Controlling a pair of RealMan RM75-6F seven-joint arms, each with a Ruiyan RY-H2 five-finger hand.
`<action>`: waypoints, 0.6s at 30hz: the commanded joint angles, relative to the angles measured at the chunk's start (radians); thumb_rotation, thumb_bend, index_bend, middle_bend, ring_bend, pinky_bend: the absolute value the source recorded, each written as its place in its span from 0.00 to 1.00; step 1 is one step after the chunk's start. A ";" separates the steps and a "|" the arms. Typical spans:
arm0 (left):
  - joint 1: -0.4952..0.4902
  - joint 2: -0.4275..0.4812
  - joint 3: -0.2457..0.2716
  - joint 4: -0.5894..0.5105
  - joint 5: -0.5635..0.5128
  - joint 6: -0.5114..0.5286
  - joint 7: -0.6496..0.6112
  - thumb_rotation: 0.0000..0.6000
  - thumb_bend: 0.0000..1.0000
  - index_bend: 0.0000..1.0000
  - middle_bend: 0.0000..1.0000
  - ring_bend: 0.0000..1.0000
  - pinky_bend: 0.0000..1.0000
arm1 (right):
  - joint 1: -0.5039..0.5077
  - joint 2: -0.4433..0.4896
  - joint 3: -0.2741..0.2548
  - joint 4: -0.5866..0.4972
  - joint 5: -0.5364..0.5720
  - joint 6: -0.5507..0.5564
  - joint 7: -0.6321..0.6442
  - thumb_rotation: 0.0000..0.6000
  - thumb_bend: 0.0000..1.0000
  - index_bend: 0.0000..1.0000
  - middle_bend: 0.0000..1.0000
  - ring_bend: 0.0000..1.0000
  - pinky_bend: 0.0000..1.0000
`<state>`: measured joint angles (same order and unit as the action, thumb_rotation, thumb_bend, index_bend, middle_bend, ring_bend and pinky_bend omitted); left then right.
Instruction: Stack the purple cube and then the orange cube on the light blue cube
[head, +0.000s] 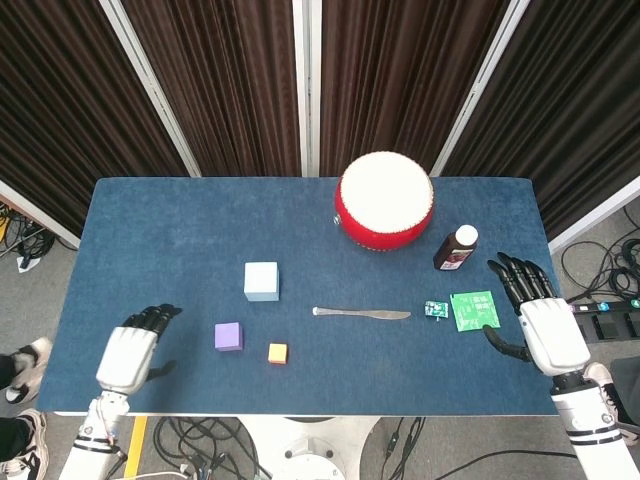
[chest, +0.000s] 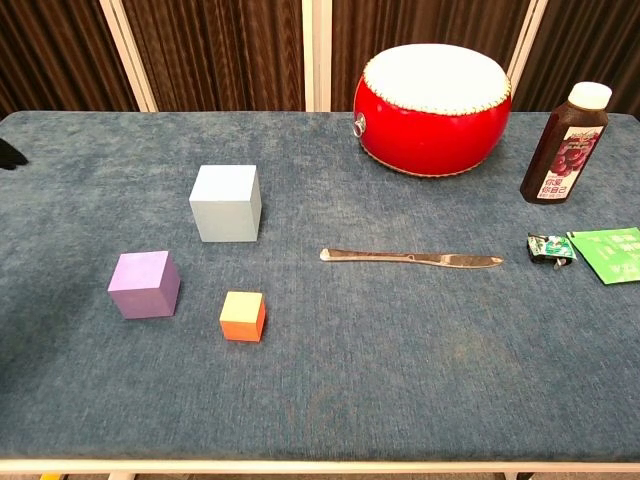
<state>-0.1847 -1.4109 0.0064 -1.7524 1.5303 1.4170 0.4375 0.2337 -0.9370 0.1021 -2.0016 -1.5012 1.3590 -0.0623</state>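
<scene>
Nothing stacked yet; I have every step left.
On the counter (head: 180, 215), light blue cube (head: 261, 281) stands alone, purple cube (head: 228, 336) at its seven o'clock, orange cube (head: 277, 352) at five. My left hand (head: 130, 353) and right hand (head: 540, 325) hold nothing, fingers spread.

On the blue surface (chest: 420, 370) I saw a red drum (chest: 432, 95) at the back, with a dark bottle (chest: 565, 146) to its right. A knife (chest: 410, 258) lay flat mid-surface; a small green packet (chest: 612, 257) sat just beside a flat green sachet.
</scene>
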 joint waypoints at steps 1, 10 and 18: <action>-0.023 -0.028 0.012 -0.003 0.024 -0.039 0.042 1.00 0.13 0.28 0.33 0.26 0.40 | -0.002 0.003 -0.002 0.002 -0.007 0.002 0.008 1.00 0.21 0.00 0.00 0.00 0.00; -0.105 -0.136 -0.049 0.065 -0.062 -0.164 0.097 1.00 0.13 0.28 0.33 0.26 0.40 | 0.000 0.007 -0.002 0.007 -0.005 -0.004 0.020 1.00 0.21 0.00 0.00 0.00 0.00; -0.129 -0.198 -0.081 0.087 -0.170 -0.203 0.130 1.00 0.14 0.28 0.34 0.26 0.40 | 0.004 0.011 0.005 0.009 0.008 -0.010 0.032 1.00 0.22 0.00 0.00 0.00 0.00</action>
<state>-0.3084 -1.5989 -0.0685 -1.6714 1.3721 1.2222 0.5608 0.2378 -0.9260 0.1073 -1.9925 -1.4935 1.3496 -0.0307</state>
